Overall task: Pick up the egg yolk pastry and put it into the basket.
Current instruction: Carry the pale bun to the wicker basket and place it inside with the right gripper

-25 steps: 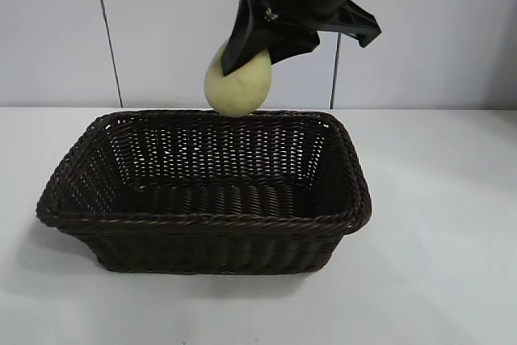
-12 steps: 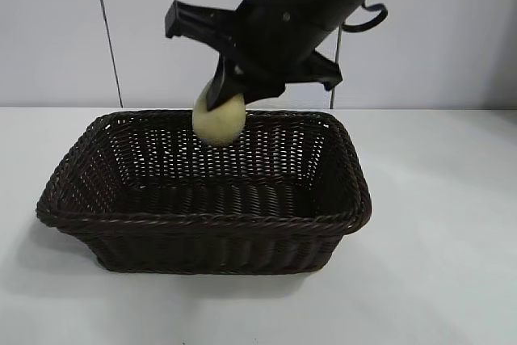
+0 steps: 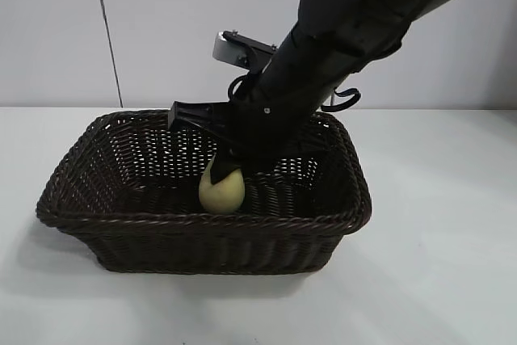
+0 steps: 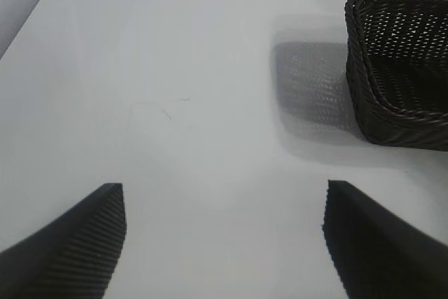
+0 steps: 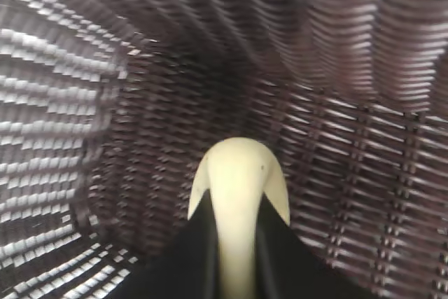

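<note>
The pale yellow egg yolk pastry [image 3: 221, 191] is held low inside the dark brown woven basket [image 3: 323, 224], near its floor. My right gripper [image 3: 229, 169] reaches down into the basket from the upper right and is shut on the pastry. In the right wrist view the pastry [image 5: 239, 187] is squeezed between the two black fingers [image 5: 189, 257], with the basket's weave close behind it. My left gripper [image 4: 224, 243] is open and empty above bare white table, off to one side of the basket [image 4: 399, 68]; it does not show in the exterior view.
The basket stands in the middle of a white table [image 3: 452, 280] in front of a white panelled wall. The right arm [image 3: 355, 22] crosses over the basket's back right rim.
My right gripper has come down with the pastry from above the basket's back rim to deep inside the basket. The basket has not moved.
</note>
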